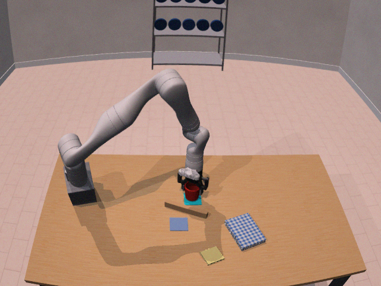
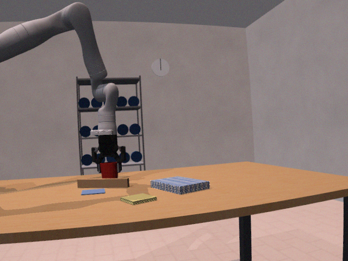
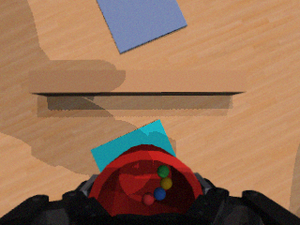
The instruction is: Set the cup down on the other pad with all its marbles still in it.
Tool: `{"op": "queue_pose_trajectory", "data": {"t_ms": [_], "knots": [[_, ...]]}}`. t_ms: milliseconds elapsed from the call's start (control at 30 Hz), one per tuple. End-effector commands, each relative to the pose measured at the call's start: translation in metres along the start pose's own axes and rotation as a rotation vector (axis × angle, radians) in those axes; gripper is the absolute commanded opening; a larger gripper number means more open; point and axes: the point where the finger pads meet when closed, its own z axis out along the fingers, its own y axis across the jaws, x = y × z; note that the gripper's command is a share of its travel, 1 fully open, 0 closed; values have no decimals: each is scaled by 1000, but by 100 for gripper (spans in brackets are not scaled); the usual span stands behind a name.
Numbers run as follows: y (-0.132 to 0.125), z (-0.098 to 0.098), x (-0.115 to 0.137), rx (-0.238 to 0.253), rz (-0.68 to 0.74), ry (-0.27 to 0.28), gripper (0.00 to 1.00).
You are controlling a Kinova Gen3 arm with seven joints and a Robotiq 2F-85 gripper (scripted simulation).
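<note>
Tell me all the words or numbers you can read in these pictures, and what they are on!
There are none to read.
Wall clock: a plain face with one dark hand, no numbers.
Red cup, teal pad, blue pad, rail, checked cloth and yellow pad: no writing.
Blue discs on the shelf rack: plain.
</note>
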Motion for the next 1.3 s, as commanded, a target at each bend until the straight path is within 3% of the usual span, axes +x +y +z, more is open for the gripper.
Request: {"op": "queue_pose_trajectory", "data": {"t_ms": [0,900,933,1267], "knots": [[-4,2,0,4,6,-5,83],[-8,9,1,3,6,-4,83],[-8,9,1,3,6,-4,100],[-8,9,1,3,6,-4,100]]}}
